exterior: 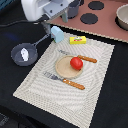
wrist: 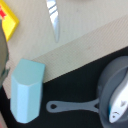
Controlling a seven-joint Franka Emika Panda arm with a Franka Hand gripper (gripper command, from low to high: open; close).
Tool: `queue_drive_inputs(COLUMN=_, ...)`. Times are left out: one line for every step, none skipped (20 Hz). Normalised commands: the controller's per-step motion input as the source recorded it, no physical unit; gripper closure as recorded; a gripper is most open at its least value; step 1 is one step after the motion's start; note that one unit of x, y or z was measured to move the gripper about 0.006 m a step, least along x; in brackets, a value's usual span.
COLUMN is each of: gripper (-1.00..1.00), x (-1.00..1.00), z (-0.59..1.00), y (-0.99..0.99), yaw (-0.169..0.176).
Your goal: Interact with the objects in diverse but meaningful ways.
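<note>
Up at the top of the exterior view hangs the robot's white and grey pincer [exterior: 50, 22], just above the pale blue toy carton [exterior: 57, 34]. It is wide open and does not touch the carton. The carton sits at the far edge of the striped beige cloth mat [exterior: 95, 85]. Beside it, toward the exterior view's right, lies the flat yellow packet [exterior: 77, 40]; its print is too small to read. The dark grey long-handled frying pan [exterior: 23, 53] rests on the black table [exterior: 112, 107] at the exterior view's left. Its handle points up toward the carton, and the small white piece [exterior: 22, 53] lies inside it. The red tomato [exterior: 76, 63] sits on the round beige plate [exterior: 64, 70] in the middle of the mat, between a wooden-handled knife [exterior: 80, 56] and a wooden-handled fork [exterior: 64, 81].

From the wrist view, the blue carton [wrist: 26, 90] lies half on the mat [wrist: 85, 37]. The pan [wrist: 107, 87] holds the white piece [wrist: 120, 102], and its long handle reaches toward the carton. A corner of the yellow packet [wrist: 9, 22] and the knife's shiny blade [wrist: 53, 17] show too. A blurry grey finger of the pincer shows at the left edge
</note>
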Motion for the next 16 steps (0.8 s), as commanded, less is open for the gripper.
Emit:
queue_drive_inputs(gripper=-1.00, x=1.00, z=0.11, y=0.00, yaw=-0.020)
queue_drive_inputs(gripper=-1.00, x=1.00, z=0.16, y=-0.02, yaw=-0.026)
queue_drive_inputs(gripper=-1.00, x=1.00, z=0.21, y=-0.04, yaw=-0.025)
queue_drive_inputs(gripper=-1.00, x=1.00, z=0.24, y=-0.03, yaw=-0.016)
queue_drive_inputs(gripper=-1.00, x=1.00, z=0.26, y=-0.04, yaw=-0.018)
queue_drive_inputs(gripper=-1.00, x=1.00, z=0.27, y=-0.11, yaw=-0.024)
queue_drive_inputs(gripper=-1.00, x=1.00, z=0.27, y=-0.10, yaw=-0.013)
queue_drive_inputs(gripper=-1.00, x=1.00, z=0.26, y=-0.14, yaw=-0.012)
queue_drive_inputs(gripper=-1.00, x=1.00, z=0.23, y=-0.18, yaw=-0.003)
queue_drive_inputs(gripper=-1.00, x=1.00, z=0.19, y=-0.17, yaw=0.000)
queue_drive_inputs(gripper=-1.00, x=0.97, z=0.14, y=-0.27, yaw=-0.002)
queue_drive_inputs(gripper=-1.00, x=0.97, z=0.15, y=-0.27, yaw=-0.002)
queue_drive_inputs(gripper=-1.00, x=0.96, z=0.18, y=-0.28, yaw=-0.009)
queue_drive_inputs(gripper=-1.00, x=0.97, z=0.20, y=-0.28, yaw=-0.009)
queue_drive_inputs(gripper=-1.00, x=0.97, z=0.20, y=-0.28, yaw=-0.009)
queue_drive_inputs(gripper=-1.00, x=0.96, z=0.19, y=-0.28, yaw=-0.010)
